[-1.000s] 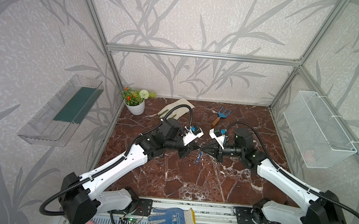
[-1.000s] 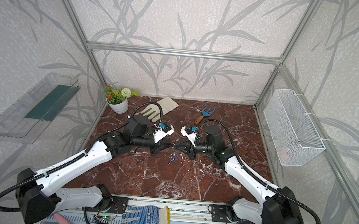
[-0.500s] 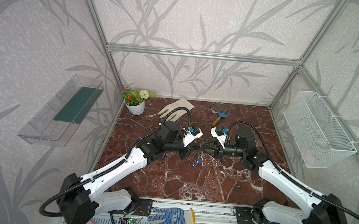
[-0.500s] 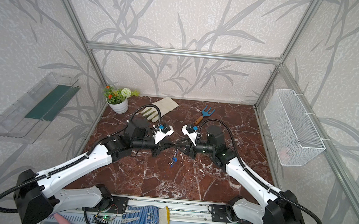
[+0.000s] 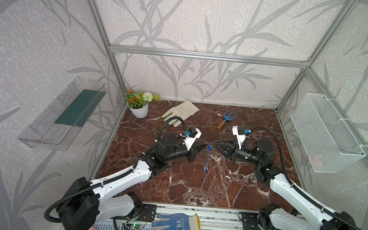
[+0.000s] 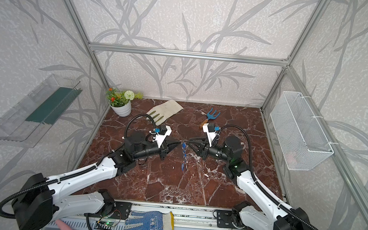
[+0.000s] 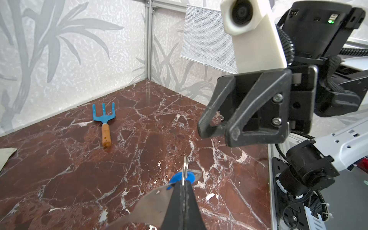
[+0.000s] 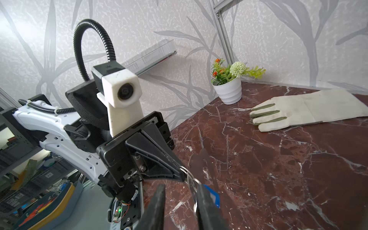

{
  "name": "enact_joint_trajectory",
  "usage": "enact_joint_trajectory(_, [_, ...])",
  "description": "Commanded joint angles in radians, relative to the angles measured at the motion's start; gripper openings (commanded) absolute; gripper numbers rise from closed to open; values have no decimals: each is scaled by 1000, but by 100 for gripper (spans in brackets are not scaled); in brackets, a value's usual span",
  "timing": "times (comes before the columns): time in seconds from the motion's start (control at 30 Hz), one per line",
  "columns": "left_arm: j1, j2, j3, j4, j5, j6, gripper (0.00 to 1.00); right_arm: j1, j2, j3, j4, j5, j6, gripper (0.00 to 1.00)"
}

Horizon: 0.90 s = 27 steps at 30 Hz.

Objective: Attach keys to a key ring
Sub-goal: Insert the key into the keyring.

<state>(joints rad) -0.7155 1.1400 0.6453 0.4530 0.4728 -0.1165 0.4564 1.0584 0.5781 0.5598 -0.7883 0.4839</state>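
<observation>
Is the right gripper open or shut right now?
Open: the right gripper has a clear empty gap between its fingers; the left gripper alone pinches the key ring.

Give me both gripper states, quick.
Left gripper: closed on the thin silver metal key ring, with small blue plastic key tags hanging from it.
Right gripper: open, holding nothing.

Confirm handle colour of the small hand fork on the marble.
Orange-brown wood, on the blue-tined hand fork. Clearest in left wrist view.
</observation>
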Motion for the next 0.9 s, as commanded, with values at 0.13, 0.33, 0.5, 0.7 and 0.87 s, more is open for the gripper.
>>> enact_joint_trajectory(0.13, [-24, -30, -11, 149, 5, 7, 0, -1, 40, 25, 97, -55, 113, 21])
enact_joint_trajectory(0.33, [-31, -40, -4, 128, 8, 12, 0, -1, 48, 20, 94, -60, 116, 16])
enact_joint_trajectory(0.5, [-35, -39, -3, 124, 10, 12, 0, -1, 39, 20, 74, -58, 101, 16])
enact_joint_trajectory(0.7, [-37, -34, 1, 120, 15, 11, 0, -2, 41, 20, 81, -67, 102, 19])
enact_joint_trajectory(0.87, [-38, -32, 2, 118, 18, 11, 0, -1, 43, 17, 85, -64, 101, 20])
